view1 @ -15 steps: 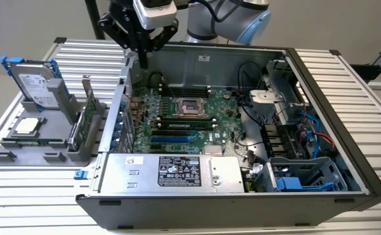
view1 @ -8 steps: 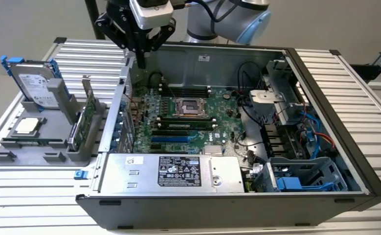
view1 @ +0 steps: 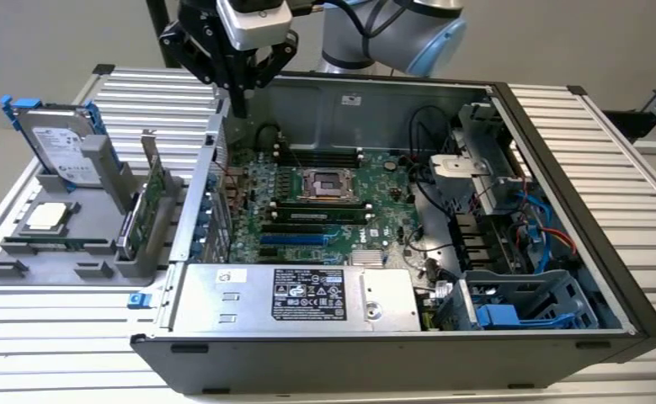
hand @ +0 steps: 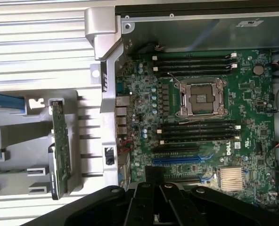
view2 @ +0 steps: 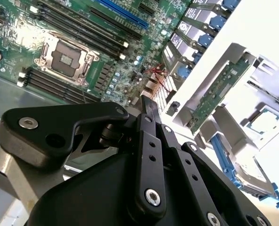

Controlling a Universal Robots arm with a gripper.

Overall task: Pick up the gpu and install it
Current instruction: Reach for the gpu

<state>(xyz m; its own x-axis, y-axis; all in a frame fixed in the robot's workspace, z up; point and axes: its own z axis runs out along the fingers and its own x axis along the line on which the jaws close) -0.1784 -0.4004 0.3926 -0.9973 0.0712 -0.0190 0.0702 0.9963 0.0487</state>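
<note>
- The gripper [view1: 241,103] hangs above the rear edge of the open computer case [view1: 361,366], on the side facing the gray parts holder [view1: 35,252].
- Its jaws are drawn together, tips meeting, with nothing held between them. Both wrist views show this too [view2: 149,101] [hand: 152,172].
- The gpu [view1: 152,215] stands on edge in a slot of the holder, outside the case on the exterior view's left, with its silver bracket [view1: 148,156] pointing up.
- Gripper and gpu are apart — the case's rear wall lies between them.
- Both wrist views show the card upright in its slot [view2: 219,92] [hand: 61,136].
- Inside the case, the motherboard [view1: 305,210] lies flat, with its blue expansion slot [hand: 177,160] well away from the fingertips.
- A hard drive [view1: 58,143] in a blue frame leans upright in the holder, and a processor chip [view1: 47,217] lies flat beside it.
</note>
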